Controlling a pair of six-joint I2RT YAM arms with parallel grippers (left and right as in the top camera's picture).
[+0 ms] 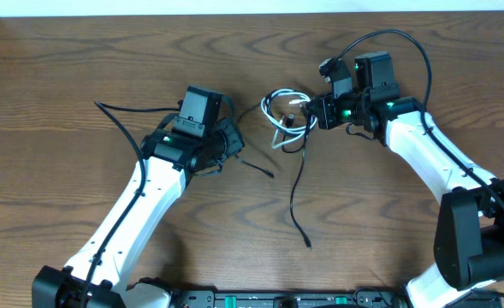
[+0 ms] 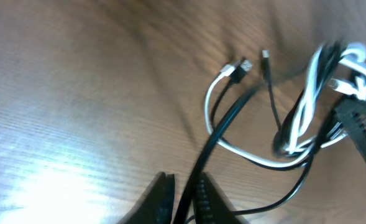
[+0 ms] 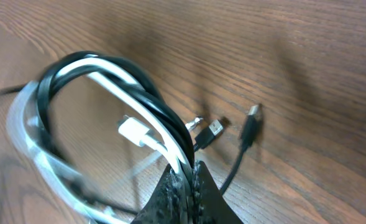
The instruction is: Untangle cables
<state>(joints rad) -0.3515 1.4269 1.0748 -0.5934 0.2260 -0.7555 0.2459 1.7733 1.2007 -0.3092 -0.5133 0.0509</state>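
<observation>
The white cable (image 1: 279, 96) and the black cable (image 1: 296, 197) are looped together in a tangle at the table's middle. The black one's long tail runs toward the front edge. My right gripper (image 1: 313, 113) is at the tangle's right side. In the right wrist view it (image 3: 190, 167) is shut on the white cable (image 3: 117, 76) and black cable (image 3: 111, 57), lifting the loop. My left gripper (image 1: 237, 147) is left of the tangle. In the left wrist view its jaws (image 2: 184, 177) stand slightly apart, with the black cable (image 2: 226, 121) running loosely between them. The white cable (image 2: 307, 99) loops beyond.
A short black cable end (image 1: 260, 168) hangs in the air just right of the left gripper. Small plug ends (image 3: 251, 115) are within the loop, left of the right gripper. The left arm's own thick black wire (image 1: 119, 120) arcs out to its left.
</observation>
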